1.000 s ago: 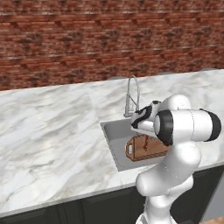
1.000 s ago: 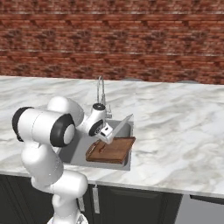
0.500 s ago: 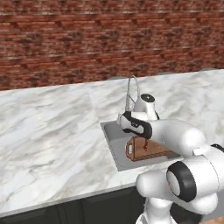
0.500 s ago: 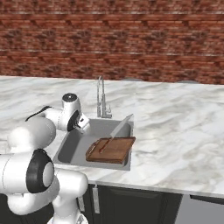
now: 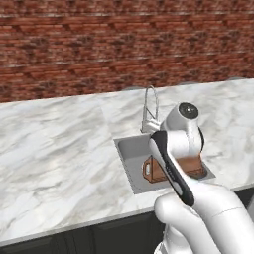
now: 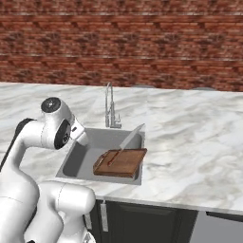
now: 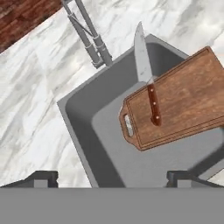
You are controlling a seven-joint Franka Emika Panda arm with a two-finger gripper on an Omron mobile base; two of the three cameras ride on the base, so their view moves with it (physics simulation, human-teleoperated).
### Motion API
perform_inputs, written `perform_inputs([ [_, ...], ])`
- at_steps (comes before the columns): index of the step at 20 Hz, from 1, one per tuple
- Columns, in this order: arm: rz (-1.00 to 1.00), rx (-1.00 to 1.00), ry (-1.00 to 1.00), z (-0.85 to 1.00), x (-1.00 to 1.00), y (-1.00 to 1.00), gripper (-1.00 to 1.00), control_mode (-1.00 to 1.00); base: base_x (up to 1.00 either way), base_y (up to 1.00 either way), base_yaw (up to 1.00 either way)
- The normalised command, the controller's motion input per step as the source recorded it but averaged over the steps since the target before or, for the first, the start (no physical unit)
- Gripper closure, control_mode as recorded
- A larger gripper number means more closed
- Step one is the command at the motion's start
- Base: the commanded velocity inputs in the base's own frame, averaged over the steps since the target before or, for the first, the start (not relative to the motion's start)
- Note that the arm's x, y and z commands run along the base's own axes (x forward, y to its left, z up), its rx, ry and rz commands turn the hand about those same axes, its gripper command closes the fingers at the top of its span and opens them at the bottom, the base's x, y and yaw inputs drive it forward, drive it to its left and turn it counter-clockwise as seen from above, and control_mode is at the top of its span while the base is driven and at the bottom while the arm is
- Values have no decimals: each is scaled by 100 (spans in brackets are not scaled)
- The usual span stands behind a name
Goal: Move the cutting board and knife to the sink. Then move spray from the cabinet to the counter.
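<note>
Overhead, red brick wall (image 6: 142, 42) backed the white marble counter (image 6: 190, 137), the sink (image 7: 83, 127) sunk in it below the faucet (image 7: 87, 35). Reared well above the basin, the gripper (image 7: 111, 178) stood wide open, holding nothing. At its one o'clock the cutting board (image 7: 183, 98) lay, apparently propped on the basin's edge; the knife (image 7: 146, 74) lay across it, blade toward twelve.

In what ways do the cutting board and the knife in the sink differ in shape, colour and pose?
The cutting board is a broad reddish-brown wooden rectangle with a loop handle; the knife is slim, with a silvery-grey blade and a brown handle. The board lies tilted in the sink, one end on the rim; the knife rests on the board, its blade reaching past the board's edge over the basin. Both are in the sink, and the end effector holds neither.
</note>
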Motion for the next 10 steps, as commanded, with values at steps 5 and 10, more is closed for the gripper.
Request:
perform_inputs([
  [5, -9, -3, -32, 98, -96, -13, -100, -100, 0, 0, 0],
  [10, -15, 0, -6, 26, -40, -18, -100, 100, -43, -26, -40],
])
